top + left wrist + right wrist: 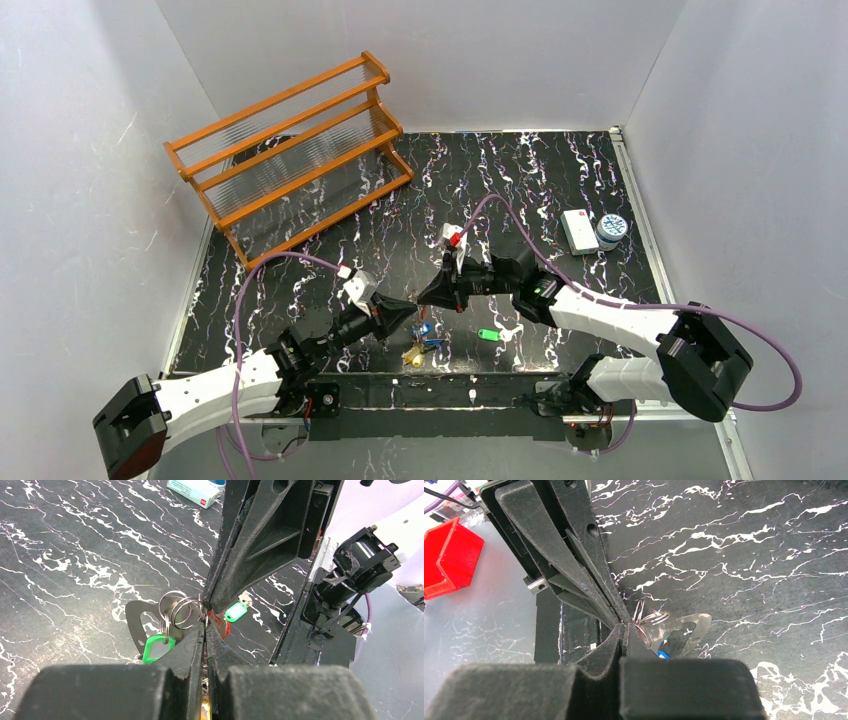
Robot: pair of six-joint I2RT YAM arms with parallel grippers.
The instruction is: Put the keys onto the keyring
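My left gripper (411, 309) and right gripper (424, 297) meet tip to tip above the table's front middle, both shut. In the left wrist view the left gripper (205, 628) pinches a cluster of wire rings (181, 611). A green-tagged key (157, 648) and a red tag (223, 628) hang from those rings. In the right wrist view the right gripper (623, 631) is shut at the same rings (650, 617). The near end of the pale oval keyring (696, 626) runs in behind its fingertip, and a blue tag (663, 654) shows through the loop. Blue and yellow keys (424, 338) dangle below the tips. One green key (488, 335) lies alone on the table.
An orange wooden rack (290, 150) stands at the back left. A white box (578, 230) and a round container (611, 230) sit at the right edge. A red bin (446, 560) is beyond the table's front edge. White walls close in the table.
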